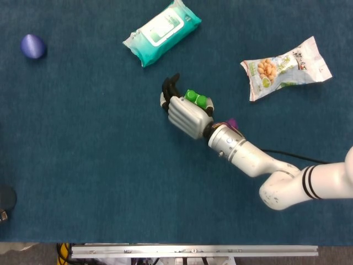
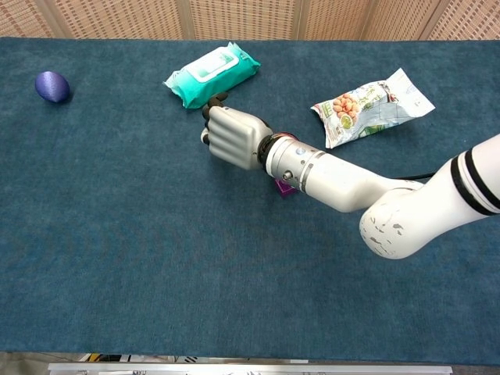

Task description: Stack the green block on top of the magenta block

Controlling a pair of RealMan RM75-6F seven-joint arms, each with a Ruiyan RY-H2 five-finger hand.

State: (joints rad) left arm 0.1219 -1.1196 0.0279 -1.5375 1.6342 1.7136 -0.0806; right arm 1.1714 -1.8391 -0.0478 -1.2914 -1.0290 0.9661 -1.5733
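The right hand (image 1: 185, 113) grips the green block (image 1: 197, 99) in curled fingers near the counter's middle. The magenta block (image 1: 231, 122) peeks from under the wrist, near the middle. Stacking well calls for carrying the green block rightward, level and centred, before lowering.

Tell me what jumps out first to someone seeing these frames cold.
The white right arm reaching in from the lower right to mid-table, its right hand gripping a green block. A sliver of the magenta block peeks out beside the wrist. Around them on the blue cloth: a teal wipes pack at top centre, a snack bag at upper right, a purple ball far upper left.
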